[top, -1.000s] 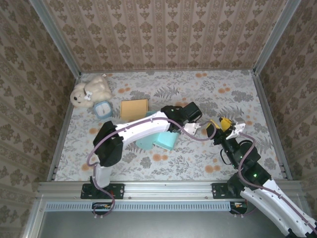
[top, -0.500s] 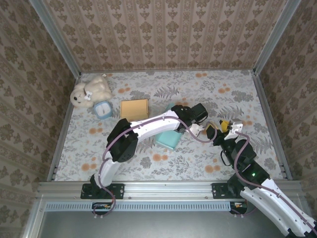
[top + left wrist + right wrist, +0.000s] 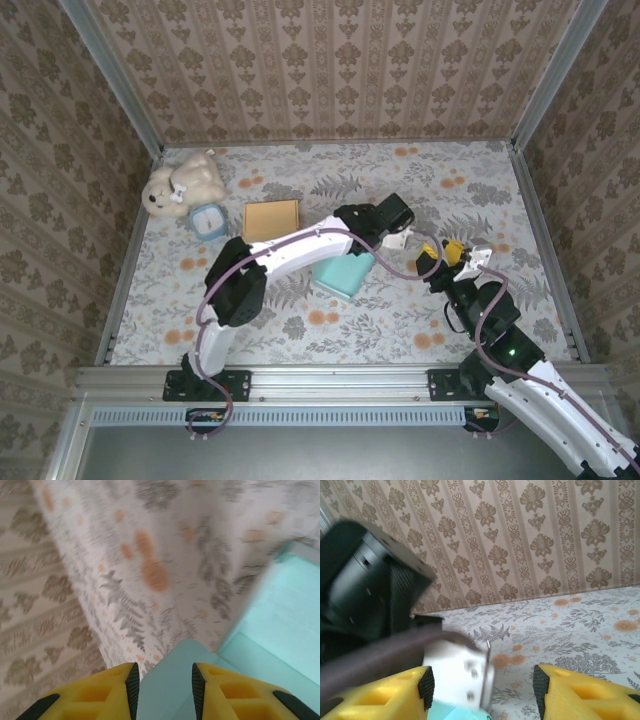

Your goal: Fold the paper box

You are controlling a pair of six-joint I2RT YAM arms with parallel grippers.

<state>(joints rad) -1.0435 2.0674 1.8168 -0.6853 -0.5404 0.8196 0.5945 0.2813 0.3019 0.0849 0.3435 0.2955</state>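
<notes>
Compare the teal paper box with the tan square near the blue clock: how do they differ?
Colour: the teal paper box is pale turquoise, the tan square orange-brown. Place: the tan square lies further back and left, near the blue clock; the teal paper box sits nearer the middle. Cover: the left arm overlaps the teal paper box from above, while the tan square lies uncovered. Both rest on the table.

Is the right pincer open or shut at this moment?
Open. On the right pincer, the yellow fingers stand wide apart with nothing gripped between them; the left arm is seen beyond the gap.
</notes>
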